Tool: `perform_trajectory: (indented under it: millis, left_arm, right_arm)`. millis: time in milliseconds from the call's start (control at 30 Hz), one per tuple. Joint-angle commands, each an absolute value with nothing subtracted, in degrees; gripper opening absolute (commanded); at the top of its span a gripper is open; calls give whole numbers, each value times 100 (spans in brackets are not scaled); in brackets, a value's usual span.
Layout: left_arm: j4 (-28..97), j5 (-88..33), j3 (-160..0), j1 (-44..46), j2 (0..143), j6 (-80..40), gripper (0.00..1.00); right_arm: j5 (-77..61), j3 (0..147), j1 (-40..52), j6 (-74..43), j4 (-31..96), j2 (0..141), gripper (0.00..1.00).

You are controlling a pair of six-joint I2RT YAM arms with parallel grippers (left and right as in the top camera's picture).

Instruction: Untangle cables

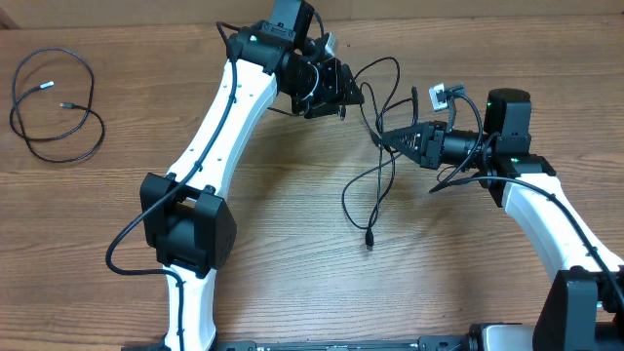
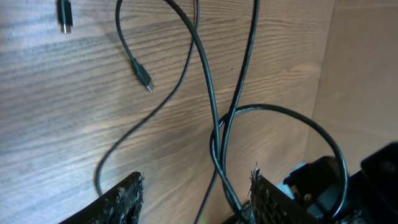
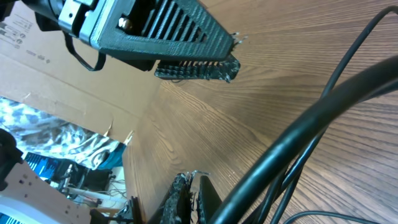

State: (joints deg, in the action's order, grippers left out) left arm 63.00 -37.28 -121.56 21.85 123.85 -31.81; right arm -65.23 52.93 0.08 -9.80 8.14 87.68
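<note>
A tangle of thin black cables point(image 1: 380, 161) hangs from my right gripper above mid-table, and one plug end point(image 1: 370, 238) trails toward the front. My left gripper point(image 1: 351, 102) hovers at the tangle's upper left. In the left wrist view its jaws point(image 2: 198, 175) stand apart, with two crossing strands point(image 2: 217, 134) running between them close to the right finger point(image 2: 267, 199). A plug point(image 2: 144, 79) lies beyond. My right gripper point(image 1: 383, 139) reaches in from the right, and the strands meet at its tip. Its fingers point(image 3: 194, 186) are pressed together, with cables point(image 3: 298, 168) running off beside them.
A separate coiled black cable point(image 1: 66, 103) lies at the far left of the table. A small white part point(image 1: 441, 95) sits on the right arm. Cardboard point(image 3: 62, 81) walls the table's back edge. In the right wrist view the left gripper point(image 3: 186, 43) hangs just ahead.
</note>
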Motion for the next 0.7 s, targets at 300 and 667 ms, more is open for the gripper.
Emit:
perform_trajectory:
  millis: [300, 667]
  left_arm:
    - [6272, -3693, -12195, 2521, 12744, -3638, 59]
    - [6267, -3924, -12195, 2676, 13211, -3693, 52]
  right_arm:
    - [-6702, 5450, 1, -939, 757, 8641, 4]
    - [-6698, 5450, 1, -1002, 755, 8641, 4]
